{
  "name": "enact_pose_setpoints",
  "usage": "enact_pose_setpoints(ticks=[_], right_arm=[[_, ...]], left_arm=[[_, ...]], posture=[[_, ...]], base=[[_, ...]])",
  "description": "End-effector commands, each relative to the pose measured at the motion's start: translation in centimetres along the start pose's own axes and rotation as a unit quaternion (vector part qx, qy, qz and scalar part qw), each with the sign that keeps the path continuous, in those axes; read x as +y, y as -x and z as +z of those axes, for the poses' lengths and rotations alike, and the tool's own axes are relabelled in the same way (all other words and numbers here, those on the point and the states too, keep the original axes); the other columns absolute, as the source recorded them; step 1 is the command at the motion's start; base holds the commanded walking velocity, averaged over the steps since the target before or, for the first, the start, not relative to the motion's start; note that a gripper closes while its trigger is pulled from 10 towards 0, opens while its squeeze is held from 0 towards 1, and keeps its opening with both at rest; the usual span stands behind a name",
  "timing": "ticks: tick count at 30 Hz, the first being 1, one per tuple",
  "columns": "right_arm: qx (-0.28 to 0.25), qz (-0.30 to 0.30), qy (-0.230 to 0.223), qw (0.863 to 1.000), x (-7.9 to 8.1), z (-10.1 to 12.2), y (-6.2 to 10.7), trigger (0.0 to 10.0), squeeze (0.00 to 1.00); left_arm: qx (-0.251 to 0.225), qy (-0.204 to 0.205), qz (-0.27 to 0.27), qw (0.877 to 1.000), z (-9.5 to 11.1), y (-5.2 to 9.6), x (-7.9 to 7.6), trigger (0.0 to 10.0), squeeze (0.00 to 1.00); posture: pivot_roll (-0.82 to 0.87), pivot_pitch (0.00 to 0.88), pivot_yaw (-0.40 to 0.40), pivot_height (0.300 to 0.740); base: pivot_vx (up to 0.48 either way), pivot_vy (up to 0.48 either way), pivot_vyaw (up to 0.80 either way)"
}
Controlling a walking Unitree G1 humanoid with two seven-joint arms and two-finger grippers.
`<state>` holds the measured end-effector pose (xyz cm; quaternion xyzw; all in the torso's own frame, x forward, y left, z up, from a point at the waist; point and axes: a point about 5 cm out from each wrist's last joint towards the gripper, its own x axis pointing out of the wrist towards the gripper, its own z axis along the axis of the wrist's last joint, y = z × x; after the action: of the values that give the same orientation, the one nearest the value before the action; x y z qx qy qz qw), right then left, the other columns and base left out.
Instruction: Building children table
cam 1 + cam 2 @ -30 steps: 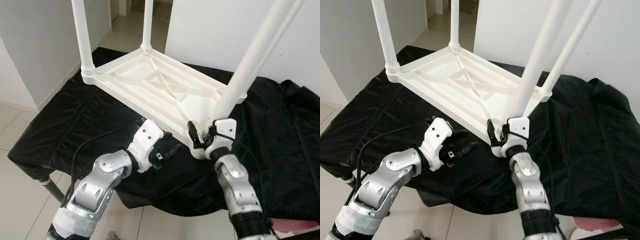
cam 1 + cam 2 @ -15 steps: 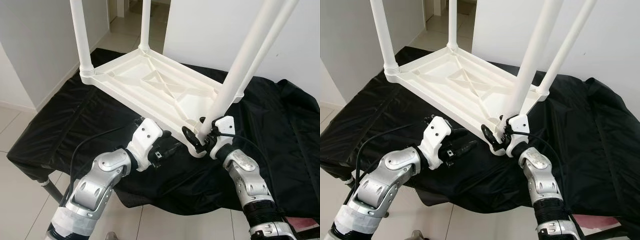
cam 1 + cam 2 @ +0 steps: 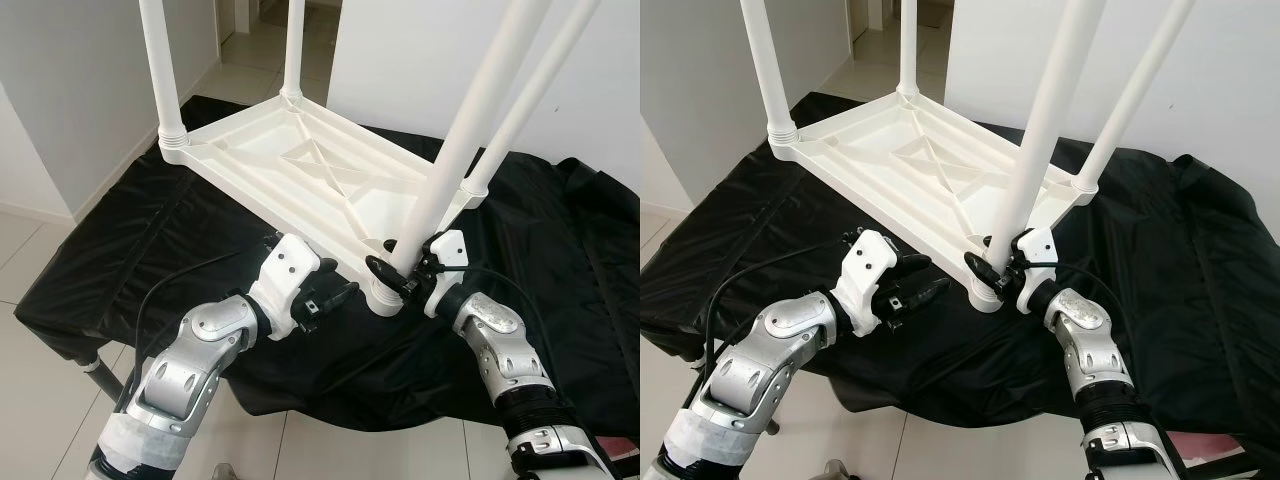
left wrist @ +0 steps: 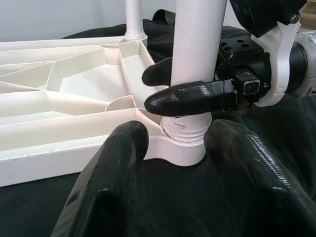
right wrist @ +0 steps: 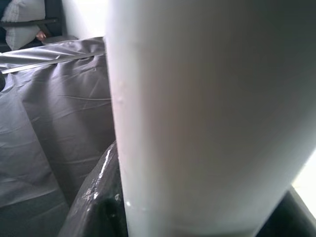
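So that the near table leg (image 3: 455, 160) can be screwed into the upturned tabletop (image 3: 300, 175) on the black cloth (image 3: 120, 240), the right gripper (image 3: 392, 278) clasps its base; the left gripper (image 3: 335, 295) waits near, fingers apart, empty

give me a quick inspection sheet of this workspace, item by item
surface: black cloth draped over a low stand, wrinkled.
job's things: white plastic children's table top lies upside down on the cloth, four white tube legs standing up from its corners; the near-corner leg sits in its socket.
clutter: pink object at the picture's edge, too little visible to identify.
grippers: right tool is closed around the near-corner leg just above the socket; left tool is open, close beside that corner, touching nothing.
cables: thin black cable loops from the left arm over the cloth.
surroundings: white walls, pale tiled floor, open doorway beyond.
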<state>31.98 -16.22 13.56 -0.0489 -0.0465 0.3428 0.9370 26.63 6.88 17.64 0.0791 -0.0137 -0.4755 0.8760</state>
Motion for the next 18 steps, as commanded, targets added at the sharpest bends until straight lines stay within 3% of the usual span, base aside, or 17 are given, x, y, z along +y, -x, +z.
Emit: enact_pose_setpoints(ticks=[1,3,4,5,18], right_arm=[[0.011,0.011,-0.001,1.0,0.3,-0.7,0.5,0.0,0.0],[0.009,0.012,-0.004,1.0,0.4,-0.7,0.7,0.0,0.0],[0.007,0.016,-0.006,1.0,0.7,-0.8,0.8,7.8,0.0],[0.006,0.017,-0.006,1.0,0.9,-0.7,1.0,10.0,0.0],[-0.015,-0.01,-0.009,1.0,1.4,-0.2,1.9,10.0,0.0]], left_arm=[[-0.001,0.0,-0.001,1.0,0.1,-0.3,0.0,10.0,0.0],[-0.001,0.001,-0.003,1.0,0.1,-0.3,-0.1,10.0,0.0],[-0.001,0.001,-0.006,1.0,0.1,-0.4,-0.1,10.0,0.0],[0.0,0.002,-0.009,1.0,0.1,-0.4,-0.1,10.0,0.0],[0.0,0.001,-0.019,1.0,0.1,-0.7,0.1,10.0,0.0]], posture=[[0.05,0.045,-0.063,0.74],[0.04,0.05,-0.058,0.74],[0.04,0.055,-0.055,0.74],[0.03,0.059,-0.05,0.74],[0.01,0.058,-0.052,0.74]], base=[[0.0,0.0,0.0],[0.0,0.0,0.0],[0.0,0.0,0.0],[0.0,0.0,0.0],[0.0,0.0,0.0]])
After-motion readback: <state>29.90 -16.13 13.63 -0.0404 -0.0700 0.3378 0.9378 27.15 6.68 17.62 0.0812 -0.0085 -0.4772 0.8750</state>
